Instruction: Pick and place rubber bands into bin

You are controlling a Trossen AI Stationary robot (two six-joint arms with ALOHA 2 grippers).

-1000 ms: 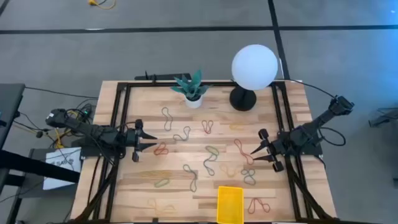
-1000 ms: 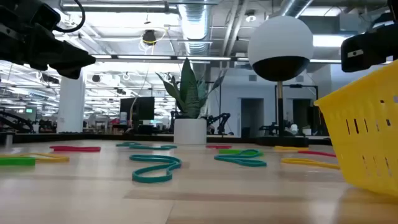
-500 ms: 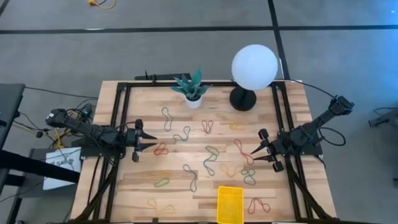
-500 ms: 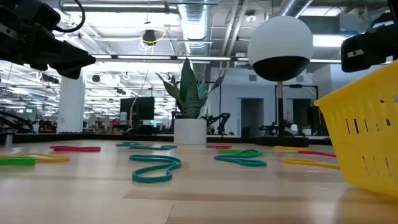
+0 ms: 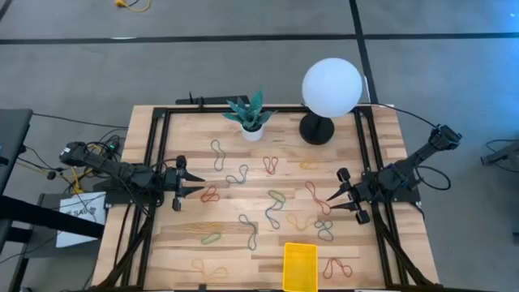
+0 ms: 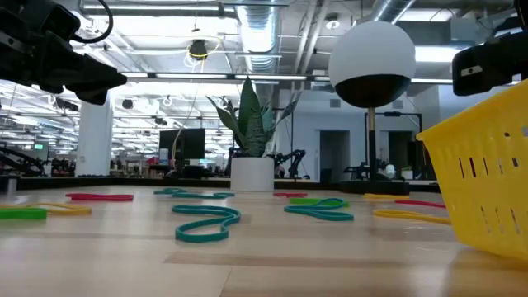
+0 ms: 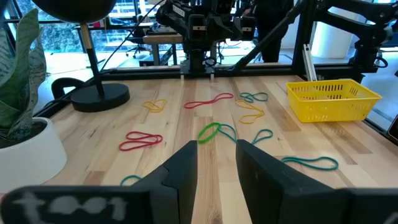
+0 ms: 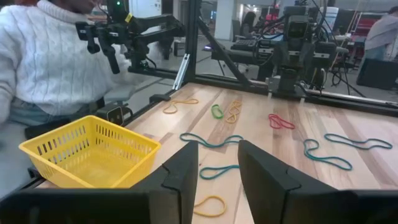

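Nothing was in hand. The left gripper (image 5: 195,192) hovered at the left side of the table (image 5: 170,243), jaws parted by a narrow gap and empty. The right gripper (image 5: 331,202) hung at the right side, jaws just as narrowly apart, also empty. The rubber bands (image 5: 276,209) lay scattered across the middle of the table, none picked yet. The bin (image 5: 299,265) sat at the near edge, right of centre, and looked empty.

The step in hand seemed to be choosing a first band. A good pick, by my reckoning, would be a loop lying alone, approached straight down with one finger on either side of a single strand, so no neighbour came up with it. The red band (image 5: 314,195) just beside the right gripper looked the nearest candidate.

The high view alone gave the whole layout. The low view showed the bin's slotted wall (image 6: 487,186) and how flat the bands lay. The right wrist view revealed a person in a white sweater (image 8: 50,56) beyond the bin, whom the overhead camera missed.
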